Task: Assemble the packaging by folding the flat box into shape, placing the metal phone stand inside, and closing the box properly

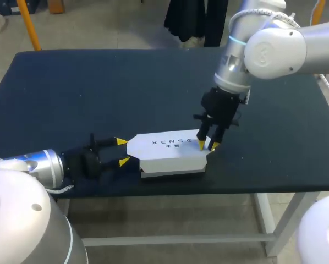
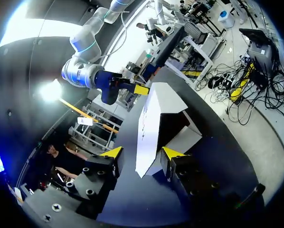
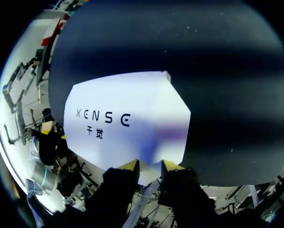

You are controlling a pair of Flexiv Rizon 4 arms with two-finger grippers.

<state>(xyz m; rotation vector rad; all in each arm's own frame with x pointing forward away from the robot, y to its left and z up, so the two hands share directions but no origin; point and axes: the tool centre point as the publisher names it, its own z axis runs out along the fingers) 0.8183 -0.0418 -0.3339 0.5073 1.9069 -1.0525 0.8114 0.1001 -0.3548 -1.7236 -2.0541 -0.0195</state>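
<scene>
Table [image 1: 98,93]: dark blue top, bare apart from one item near its front edge.

Right arm [image 1: 274,49]: enters from the far right corner and bends down over the table's middle right. Left arm [image 1: 38,168]: enters from the near left corner, lying low along the front edge.

Box [image 1: 173,151]: white cardboard, partly built, with a shallow body and a flat lid panel on top carrying dark print. Its left end tapers to an angled corner. In the left wrist view the box [image 2: 151,123] shows an open side with a loose flap hanging out. In the right wrist view the printed lid [image 3: 127,118] lies ahead of the fingers.

Right gripper [image 1: 207,146]: points down, pincer narrow, yellow tips close together with a small gap. They rest on the lid's right end at its edge, as in its own view [image 3: 150,166].

Left gripper [image 1: 122,151]: lies level, pincer wide. The box's left corner sits between its tips [image 2: 142,154] and is not clamped.
</scene>
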